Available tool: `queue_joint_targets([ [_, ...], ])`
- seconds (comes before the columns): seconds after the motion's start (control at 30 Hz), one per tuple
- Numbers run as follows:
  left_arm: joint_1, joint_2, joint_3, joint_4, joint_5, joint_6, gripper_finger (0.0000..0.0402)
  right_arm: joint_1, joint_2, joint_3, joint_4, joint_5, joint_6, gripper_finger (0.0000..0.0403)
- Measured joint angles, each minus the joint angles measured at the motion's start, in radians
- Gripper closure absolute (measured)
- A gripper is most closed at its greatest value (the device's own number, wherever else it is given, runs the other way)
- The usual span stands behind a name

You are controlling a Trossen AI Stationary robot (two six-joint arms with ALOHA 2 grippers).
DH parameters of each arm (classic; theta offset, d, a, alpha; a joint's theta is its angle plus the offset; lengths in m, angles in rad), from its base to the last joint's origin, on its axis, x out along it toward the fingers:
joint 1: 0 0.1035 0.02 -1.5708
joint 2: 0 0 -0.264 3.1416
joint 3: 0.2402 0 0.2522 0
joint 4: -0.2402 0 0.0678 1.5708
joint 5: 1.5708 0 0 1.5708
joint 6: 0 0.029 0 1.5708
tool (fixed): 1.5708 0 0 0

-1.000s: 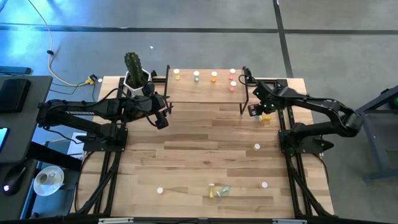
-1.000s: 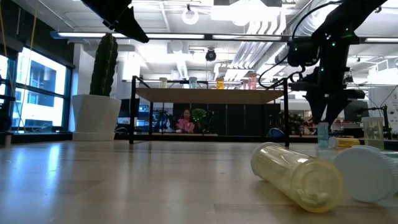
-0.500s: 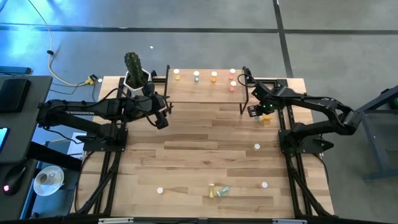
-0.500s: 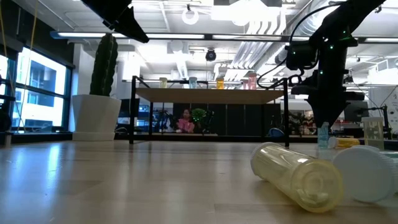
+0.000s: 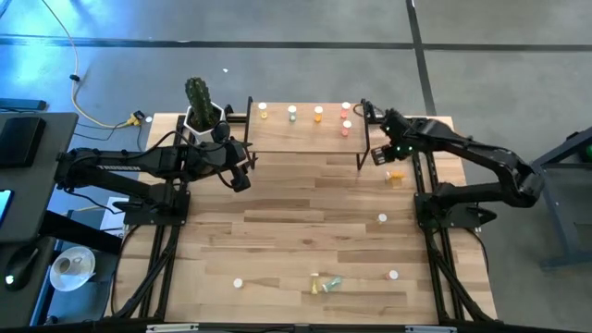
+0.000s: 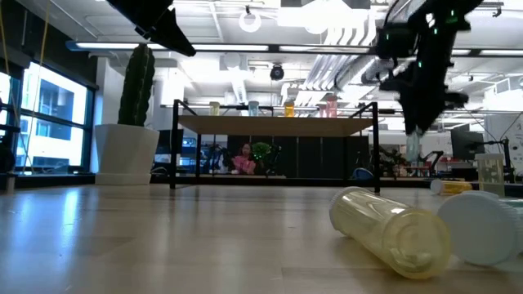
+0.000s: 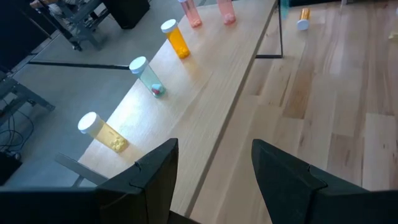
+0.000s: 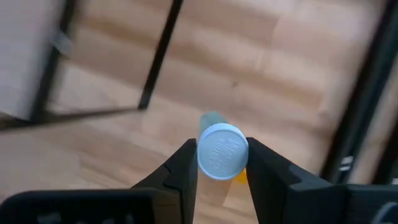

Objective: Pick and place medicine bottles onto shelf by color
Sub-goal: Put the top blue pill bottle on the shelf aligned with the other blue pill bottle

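Note:
My right gripper (image 5: pixel 385 154) hangs just right of the shelf (image 5: pixel 310 137), shut on a small green-bodied medicine bottle (image 6: pixel 413 149) with a white cap. The light-wood shelf on black legs carries yellow (image 7: pixel 102 132), green (image 7: pixel 148 76), orange (image 7: pixel 176 38) and two pink bottles (image 5: pixel 346 119), all upright. An orange bottle (image 5: pixel 395 176) lies on the table below my right gripper. My left gripper (image 7: pixel 214 180) stays open in the air near the shelf's left end, holding nothing. My right gripper pinches the bottle's white cap (image 8: pixel 222 151) between its two fingers, one on each side. The fingers come steeply from above. The bottle hangs upright below them with its body (image 8: pixel 211 118) downward, lifted clear of the table.
A cactus in a white pot (image 5: pixel 200 113) stands by the shelf's left end. Loose bottles sit on the near half of the table: white caps (image 5: pixel 382 218), (image 5: pixel 393 274), (image 5: pixel 238 283) and two lying ones (image 5: pixel 324 285). The shelf's black leg (image 5: pixel 363 153) is close beside my right gripper.
My right gripper has gone up beside the shelf's right end. The green bottle, which stood on the table a second ago, has risen with it and now hangs clear of the tabletop.

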Motion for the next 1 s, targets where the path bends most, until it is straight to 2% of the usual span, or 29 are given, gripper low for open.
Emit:
queue_joint_targets([
  [0.23,0.000,0.000,0.000,0.000,0.065,0.000,0.0209,0.019,-0.019,0.245,-0.155,0.162,-0.009,0.0304],
  [0.47,0.000,0.000,0.000,0.000,0.116,0.000,0.0209,0.099,-0.019,0.440,-0.106,0.184,-0.044,0.0304],
  [0.77,0.000,0.000,0.000,0.003,0.171,0.000,0.0209,0.318,0.000,0.467,0.034,0.160,-0.072,0.0304],
  [1.0,0.000,0.025,0.000,0.032,0.194,-0.017,0.0209,0.479,0.111,0.467,0.189,0.119,-0.093,0.0304],
])
